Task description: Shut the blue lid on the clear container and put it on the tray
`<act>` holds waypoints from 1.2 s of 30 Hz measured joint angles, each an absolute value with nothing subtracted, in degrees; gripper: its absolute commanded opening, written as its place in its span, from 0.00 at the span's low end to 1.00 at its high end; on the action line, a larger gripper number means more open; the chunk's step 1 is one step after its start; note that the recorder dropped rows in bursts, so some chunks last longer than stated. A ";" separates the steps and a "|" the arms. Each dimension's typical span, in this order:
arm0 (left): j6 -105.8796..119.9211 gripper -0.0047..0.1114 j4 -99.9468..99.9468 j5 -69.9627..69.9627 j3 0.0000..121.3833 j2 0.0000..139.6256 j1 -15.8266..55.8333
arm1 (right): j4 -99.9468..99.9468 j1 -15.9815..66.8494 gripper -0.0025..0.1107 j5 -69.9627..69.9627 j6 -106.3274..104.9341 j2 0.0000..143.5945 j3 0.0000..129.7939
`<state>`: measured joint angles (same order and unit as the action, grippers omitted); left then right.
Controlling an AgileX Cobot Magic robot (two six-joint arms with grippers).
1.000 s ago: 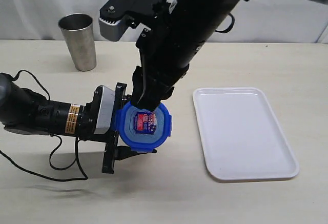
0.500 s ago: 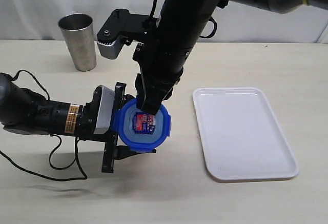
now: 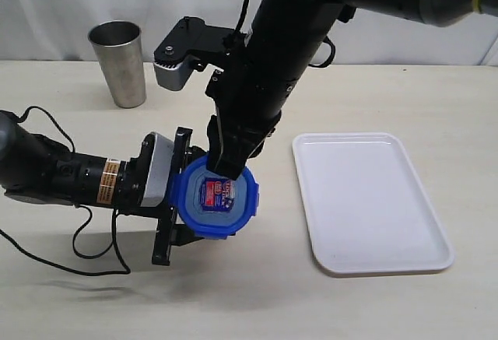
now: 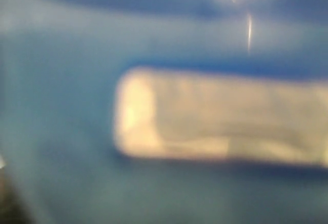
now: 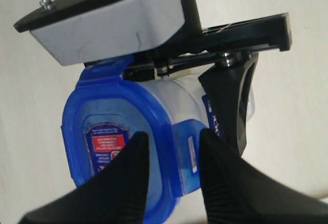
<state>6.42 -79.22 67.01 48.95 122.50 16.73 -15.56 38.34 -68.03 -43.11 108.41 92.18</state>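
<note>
The blue lid [image 3: 218, 198] is on the clear container [image 5: 174, 98], sticker [image 3: 218, 192] facing the exterior camera, and the pair is held on its side above the table just off the tray [image 3: 366, 200], near its long edge on the left arm's side but not touching it. The left gripper [image 3: 194, 194] has the container clamped behind the lid, one black finger [image 5: 230, 96] flat against the clear wall, its arm lying low along the table [image 3: 311, 309] on the far side of the container from the tray. And here's the right gripper [image 5: 171, 137], reaching down from above. Its claw is narrow, one fingertip over the lid's outer face and the other outside the rim, with a side flap of the lid between them. Whether those tips actually press the flap, the views cannot tell. The left wrist view gives only a blue blur with a pale patch. The tray lies flat on the table with nothing on it. The steel tumbler [image 3: 118, 64] stands upright well apart from the tray, past the container and farther back
</note>
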 measured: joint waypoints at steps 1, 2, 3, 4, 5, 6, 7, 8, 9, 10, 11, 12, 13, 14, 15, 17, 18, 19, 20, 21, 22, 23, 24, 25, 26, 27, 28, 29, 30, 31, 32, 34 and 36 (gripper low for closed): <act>6.30 0.04 -79.31 67.01 48.95 122.50 16.73 | -15.78 38.34 0.26 -67.91 -43.15 108.36 92.05; 6.32 0.04 -79.31 67.01 48.95 122.50 16.73 | -15.88 38.34 0.26 -67.91 -43.15 108.36 91.91; 6.32 0.04 -79.34 67.01 48.95 122.50 16.73 | -16.00 38.34 0.26 -67.91 -43.15 108.36 91.92; 6.20 0.04 -79.54 67.01 48.95 122.50 16.73 | -16.29 38.34 0.26 -67.91 -43.15 108.36 91.92; 6.20 0.04 -79.54 67.01 48.95 122.50 16.73 | -16.43 38.34 0.26 -67.91 -43.15 108.36 91.92; 6.09 0.04 -79.66 67.01 48.95 122.50 16.73 | -16.63 38.34 0.26 -67.91 -43.00 108.61 91.92; 6.09 0.04 -79.97 67.01 48.95 122.50 16.73 | -17.02 38.32 0.26 -68.26 -43.00 108.86 91.92; 6.09 0.04 -80.12 67.01 48.95 122.50 16.73 | -17.34 38.32 0.26 -68.40 -42.88 109.09 91.92; 6.09 0.04 -80.26 67.13 48.95 122.50 16.73 | -17.62 38.32 0.26 -68.58 -42.80 109.31 91.92; 5.97 0.04 -80.54 67.13 48.95 122.50 16.73 | -17.97 38.21 0.26 -68.85 -42.80 109.33 91.92; 5.97 0.04 -80.64 67.13 48.95 122.50 16.73 | -18.18 38.21 0.26 -68.98 -42.80 109.56 91.92; 5.97 0.04 -80.77 67.13 48.95 122.50 16.70 | -18.40 38.21 0.26 -69.24 -42.80 109.65 92.03; 5.85 0.04 -80.86 67.02 48.95 122.50 16.70 | -18.54 38.21 0.26 -69.36 -42.80 109.79 92.03; 5.85 0.04 -81.00 67.02 48.95 122.50 16.70 | -18.57 38.21 0.26 -69.58 -42.60 109.79 92.03; 5.34 0.04 -81.00 67.02 48.95 122.50 16.70 | -18.44 38.21 0.26 -69.58 -42.47 109.79 92.03; 3.89 0.04 -80.55 66.93 48.95 122.50 16.70 | -17.40 38.21 0.26 -69.68 -41.39 109.79 92.47; 2.06 0.04 -79.87 66.93 48.95 122.50 16.70 | -16.31 38.21 0.26 -69.68 -40.32 109.68 92.82; 0.83 0.04 -79.32 66.93 48.95 122.50 16.70 | -14.99 38.34 0.26 -69.71 -39.10 109.45 93.37; -0.54 0.04 -78.74 66.79 48.95 122.50 16.70 | -13.16 38.46 0.26 -69.65 -37.82 109.36 93.85; -1.77 0.04 -78.06 66.69 48.95 122.50 16.70 | -11.91 38.46 0.26 -69.23 -36.86 109.19 94.19; -3.03 0.04 -77.48 66.69 48.95 122.50 16.70 | -10.45 38.74 0.26 -68.57 -35.82 108.84 94.49; -4.57 0.04 -76.50 66.56 48.95 122.50 16.59 | -9.12 38.78 0.27 -67.61 -35.03 108.45 94.75; -5.97 0.04 -75.66 66.44 48.95 122.50 16.47 | -8.19 38.86 0.27 -66.60 -34.51 107.99 95.00; -7.02 0.04 -75.09 66.46 48.95 122.50 16.21 | -7.19 38.86 0.27 -65.50 -34.18 107.70 94.93; -8.70 0.04 -74.53 66.46 48.95 122.50 15.99 | -6.05 38.86 0.27 -64.49 -33.87 107.37 94.93; -10.61 0.04 -73.87 66.42 48.95 122.50 15.98 | -5.10 38.86 0.27 -63.95 -33.74 106.95 94.93; -11.99 0.04 -73.48 66.42 48.95 122.50 15.98 | -3.67 38.86 0.27 -63.64 -33.32 106.80 94.71; -13.39 0.04 -73.18 66.42 48.95 122.50 15.98 | -2.26 38.86 0.27 -63.54 -32.32 106.66 94.49; -14.34 0.04 -72.69 66.42 48.95 122.50 15.98 | -1.00 38.86 0.27 -63.54 -30.84 106.42 94.35; -15.00 0.04 -72.43 66.31 48.95 122.50 15.98 | 0.34 38.86 0.27 -63.54 -29.43 106.27 94.19; -15.36 0.04 -72.30 66.31 48.95 122.50 15.98 | 1.44 38.86 0.27 -63.54 -27.62 105.98 94.05; -15.93 0.04 -72.06 66.31 48.95 122.50 15.98 | 2.72 38.86 0.26 -63.54 -24.20 105.47 94.05; -16.42 0.04 -72.03 66.31 48.95 122.50 15.98 | 2.86 38.86 0.26 -63.54 -21.83 105.35 93.82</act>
